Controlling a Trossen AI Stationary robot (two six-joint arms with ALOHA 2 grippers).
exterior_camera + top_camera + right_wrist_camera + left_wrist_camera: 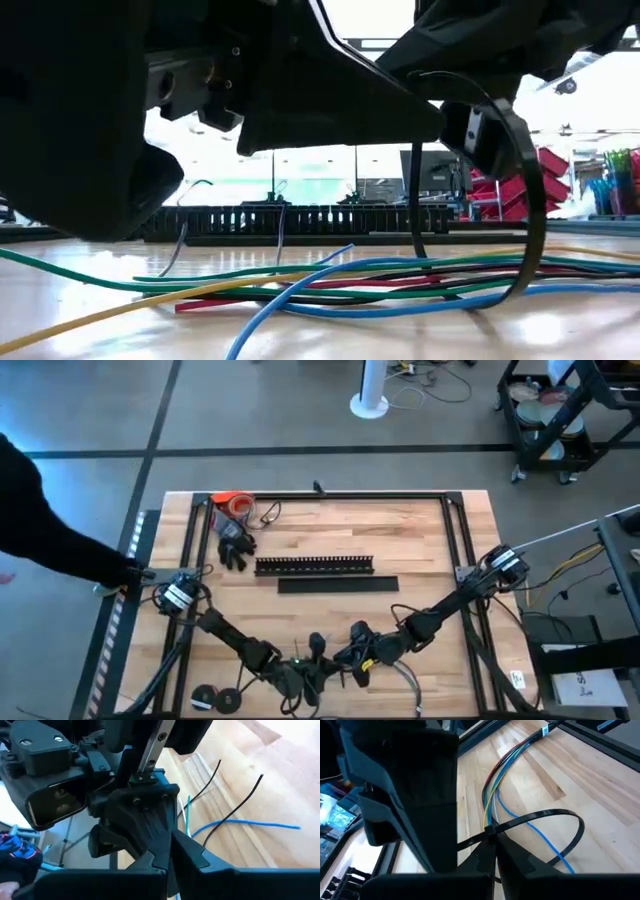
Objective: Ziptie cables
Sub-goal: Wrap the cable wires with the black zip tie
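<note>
The cables (330,285) are thin green, blue, yellow, red and black wires lying along the table near its front edge, and they also show in the left wrist view (492,790). A black ziptie (530,200) forms a wide loop around them (575,822). Both grippers meet above the bundle at the front middle of the table. My left gripper (312,660) is shut on the ziptie. My right gripper (355,658), close beside it, is also shut. My left gripper pinches the ziptie where its strap crosses the cables (489,834), between its two fingers. The fingers slant down from the left. The loop stands out past the fingers, its lower part under the cables on the table. My right gripper is shut at the ziptie's upper strap (450,80), which runs up under its dark body. Its own fingers (195,855) hide the place of contact. The loop hangs below it around the cables.
A long slotted black bar (315,565) and a flat black strip (338,585) lie mid-table. Black gloves (235,545) and an orange roll (232,503) sit at the far left. Small rolls (215,698) lie front left. A person's dark trouser leg reaches the left edge.
</note>
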